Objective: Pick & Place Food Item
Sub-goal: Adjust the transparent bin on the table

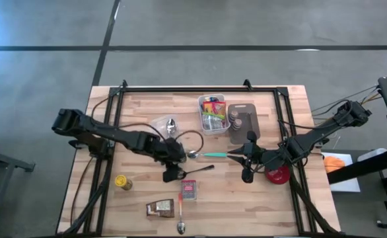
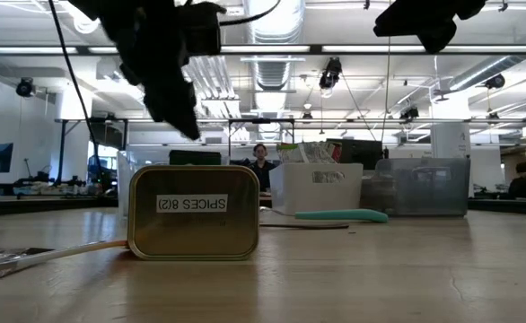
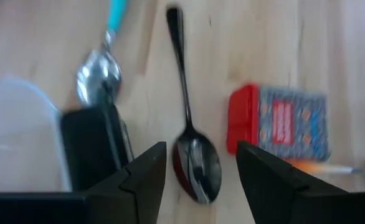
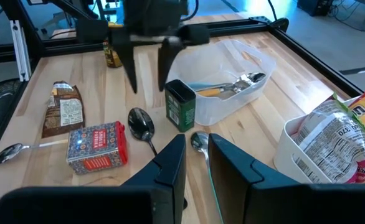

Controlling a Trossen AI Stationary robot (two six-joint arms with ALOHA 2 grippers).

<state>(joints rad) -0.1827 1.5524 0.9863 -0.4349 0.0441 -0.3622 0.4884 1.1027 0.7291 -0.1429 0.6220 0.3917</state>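
A black spoon lies flat on the wooden table, handle toward the right. My left gripper hangs open just above its bowl, one finger on each side, touching nothing. A red and blue spice tin lies beside it toward the near edge. A brown food packet lies at the near edge. A teal-handled spoon lies in the middle. My right gripper hovers above that spoon's handle end, its fingers a narrow gap apart with nothing between them.
A dark green tin stands by a clear container holding cutlery. A white bin of food packets and a grey tray of jars stand at the back. Also on the table are a yellow jar, an orange-handled spoon and a red object.
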